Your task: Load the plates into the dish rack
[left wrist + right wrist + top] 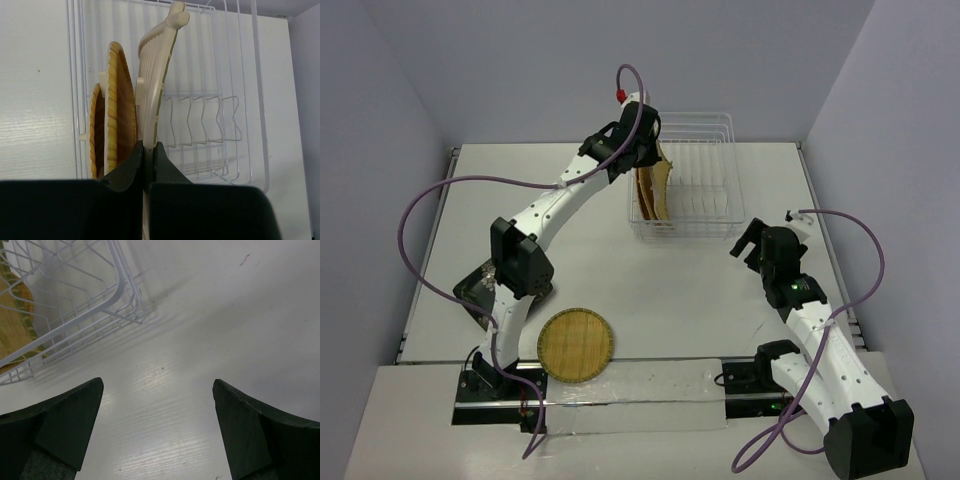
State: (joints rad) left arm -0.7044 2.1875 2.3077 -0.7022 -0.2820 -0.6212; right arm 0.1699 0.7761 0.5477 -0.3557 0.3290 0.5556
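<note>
The white wire dish rack (705,175) stands at the back of the table. My left gripper (148,145) is shut on the rim of a pale ribbed plate (156,75), held upright and edge-on inside the dish rack (210,120). Two woven plates stand beside it on the left, a yellow one (120,110) and an orange one (96,132). From above, the left gripper (655,150) sits over the rack's left end. A round yellow woven plate (576,345) lies flat near the front. A dark plate (475,288) lies partly hidden under the left arm. My right gripper (157,390) is open over bare table, right of the rack.
The rack's near corner (120,290) is just ahead and to the left of the right gripper (748,243). Several upright dividers (200,117) to the right of the held plate hold nothing. Purple cables loop off both arms.
</note>
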